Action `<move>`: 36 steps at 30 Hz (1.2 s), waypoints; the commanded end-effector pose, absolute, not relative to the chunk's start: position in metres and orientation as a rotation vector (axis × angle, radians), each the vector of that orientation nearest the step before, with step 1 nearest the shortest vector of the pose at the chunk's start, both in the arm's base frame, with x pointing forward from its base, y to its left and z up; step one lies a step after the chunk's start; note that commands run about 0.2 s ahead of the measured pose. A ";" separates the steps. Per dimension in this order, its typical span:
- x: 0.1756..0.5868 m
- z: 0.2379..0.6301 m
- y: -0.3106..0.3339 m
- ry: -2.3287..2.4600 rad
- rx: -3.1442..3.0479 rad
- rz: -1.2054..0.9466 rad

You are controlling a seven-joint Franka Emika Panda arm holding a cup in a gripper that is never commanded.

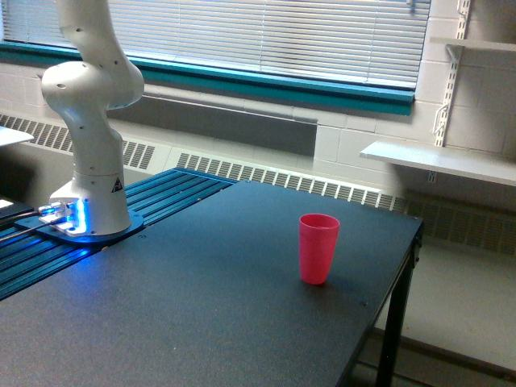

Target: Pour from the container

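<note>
A white robot arm (93, 121) rose out of frame, its gripper and any container unseen. 1 opaque pink plastic tumbler (318, 247) stood upright on the black table (201, 314).

You had a solid pink tumbler (319, 247) on a matte black, finely speckled desk (201, 314). Your arm (90, 121) was glossy white, its base (68, 216) lit with a blue glow and marked by a small black triangle. Beside it ran a ribbed blue rail plate (161, 193). The window sill (266, 81) was teal, the blinds (266, 28) pale and horizontally striped, the shelf (439, 161) white.
</note>
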State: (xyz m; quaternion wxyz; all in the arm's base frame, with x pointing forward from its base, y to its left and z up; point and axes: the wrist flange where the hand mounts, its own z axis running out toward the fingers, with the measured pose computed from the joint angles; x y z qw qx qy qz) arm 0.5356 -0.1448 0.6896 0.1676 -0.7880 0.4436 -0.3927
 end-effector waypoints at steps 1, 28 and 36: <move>0.544 0.673 -0.140 1.269 -2.277 -1.079; 0.536 0.647 -0.089 1.235 -2.386 -1.047; 0.516 0.627 -0.068 1.241 -2.417 -1.016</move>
